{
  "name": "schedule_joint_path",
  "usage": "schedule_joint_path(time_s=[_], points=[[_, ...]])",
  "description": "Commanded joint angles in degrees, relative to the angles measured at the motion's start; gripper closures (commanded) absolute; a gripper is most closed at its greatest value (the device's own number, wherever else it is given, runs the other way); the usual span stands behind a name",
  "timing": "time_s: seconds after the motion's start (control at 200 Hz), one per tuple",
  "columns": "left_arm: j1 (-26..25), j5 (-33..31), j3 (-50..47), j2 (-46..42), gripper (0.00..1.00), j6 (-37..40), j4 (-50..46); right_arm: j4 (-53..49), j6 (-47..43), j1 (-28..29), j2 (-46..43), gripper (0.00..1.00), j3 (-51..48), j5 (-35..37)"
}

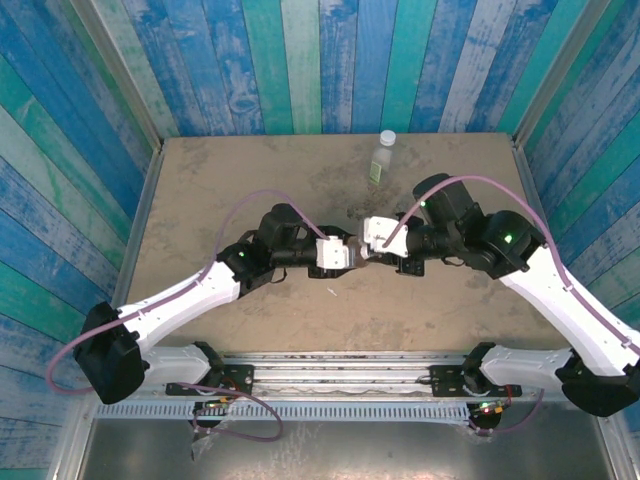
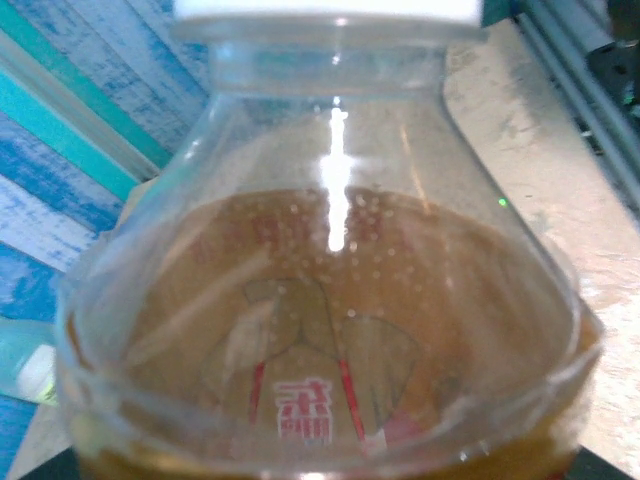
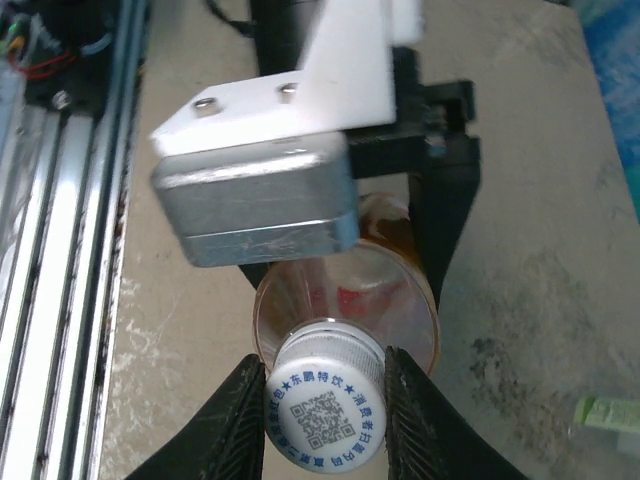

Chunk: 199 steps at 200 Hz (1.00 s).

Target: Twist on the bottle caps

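1. My left end effector (image 1: 345, 256) is clamping the amber bottle (image 3: 405, 300) sideways over the surface (image 1: 250, 320).
2. My right end effector (image 3: 325, 388) is pinching its white cap (image 3: 325, 415).
3. The pale bottle (image 1: 381, 162) is standing capped at the far edge.

A pale bottle (image 1: 381, 158) stands on the tan table (image 1: 220, 185) (far edge).
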Motion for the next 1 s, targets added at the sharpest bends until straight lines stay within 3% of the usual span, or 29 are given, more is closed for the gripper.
schedule_joint_path(time_s=[0.0,0.065,0.195,0.271,0.346,0.386,0.431,0.682,0.772,0.992], points=[[0.1,-8.9,0.2,1.3,0.46,-2.0,5.9,8.3,27.7,0.3,-1.7,0.99,-3.7,7.0],[0.1,-12.2,-0.1,1.4,0.46,-2.5,6.7,10.2,40.6,0.2,-2.1,0.99,-5.1,11.8],[0.0,-16.2,0.0,2.8,0.46,-2.6,7.0,10.0,65.3,0.2,-2.0,0.99,-7.6,14.9],[0.0,-16.8,0.2,3.0,0.47,-2.0,6.3,10.0,71.7,0.2,-2.9,0.99,-9.1,13.8],[0.0,-16.1,0.0,2.7,0.47,-1.7,6.1,10.7,71.0,0.2,-4.0,0.99,-9.8,13.1],[0.0,-15.4,0.0,2.6,0.46,-1.6,5.7,11.0,68.2,0.2,-4.7,0.97,-9.9,13.5],[0.1,-14.0,-0.1,2.5,0.46,-1.4,5.2,12.1,62.2,0.2,-5.6,0.87,-9.8,13.0],[0.0,2.0,1.2,2.4,0.45,0.5,-1.2,10.2,16.2,0.1,-10.4,0.5,-7.5,5.7],[0.1,4.1,1.3,2.2,0.44,0.7,-1.3,5.0,2.0,0.3,-10.4,0.47,-5.2,0.6],[0.1,6.4,1.4,2.0,0.44,1.0,-2.2,-4.3,-13.3,0.3,-5.6,0.43,2.3,1.1]])
